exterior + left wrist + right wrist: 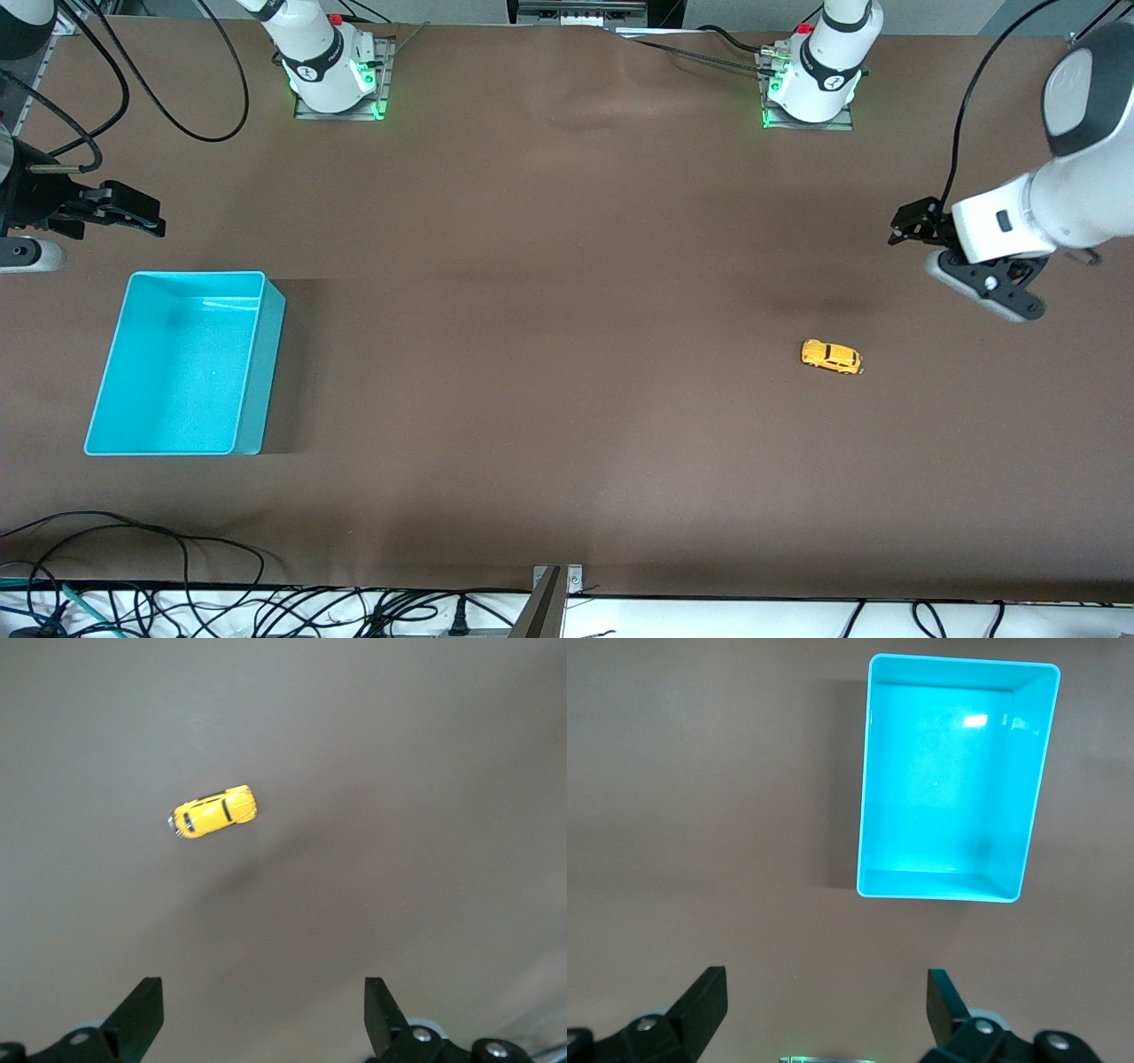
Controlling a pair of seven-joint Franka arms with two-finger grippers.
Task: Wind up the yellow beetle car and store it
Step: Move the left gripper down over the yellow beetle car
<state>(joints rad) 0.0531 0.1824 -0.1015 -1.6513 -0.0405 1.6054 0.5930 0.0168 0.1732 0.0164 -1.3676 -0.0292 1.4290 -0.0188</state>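
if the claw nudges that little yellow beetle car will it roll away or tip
The yellow beetle car sits upright on its wheels on the flat brown table, so a push along its length would probably send it rolling; a sideways push would more likely make it skid. It looks tiny and low, so likely light and not prone to tipping. Its rounded, glossy body may slip between closing fingers.

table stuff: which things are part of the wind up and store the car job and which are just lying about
Part of the job:
- yellow beetle car, alone on the table toward the left arm's end
- turquoise bin, empty, toward the right arm's end
- left gripper, open, up over the table by the car
- right gripper, open, near the bin

Lying about:
- cables along the table edge nearest the front camera
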